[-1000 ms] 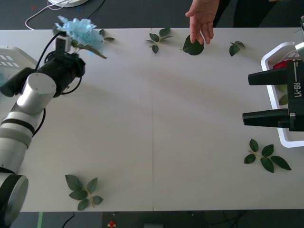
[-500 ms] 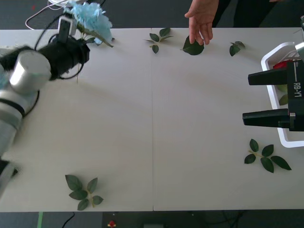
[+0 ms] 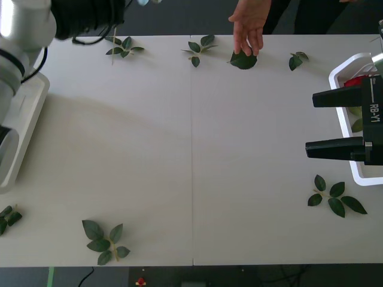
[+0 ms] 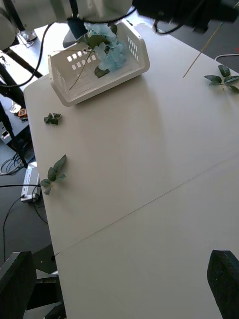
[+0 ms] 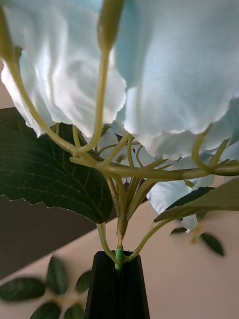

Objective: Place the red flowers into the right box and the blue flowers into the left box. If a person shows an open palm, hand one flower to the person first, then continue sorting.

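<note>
The blue flower [image 5: 149, 75] sits just above my left gripper [image 5: 118, 266], whose jaws are clamped together on the thin stem where its branches meet. I judge it light, soft and top-heavy, its fabric petals easily crushed, so the stiff stem is the right place to hold. Across the table, my right gripper [image 3: 329, 122] hangs with jaws apart before the right box [image 3: 342, 122]; its body reads "RB-Y1". The person [image 3: 250, 25] holds an open hand out above a leaf [image 3: 243, 60].
</note>
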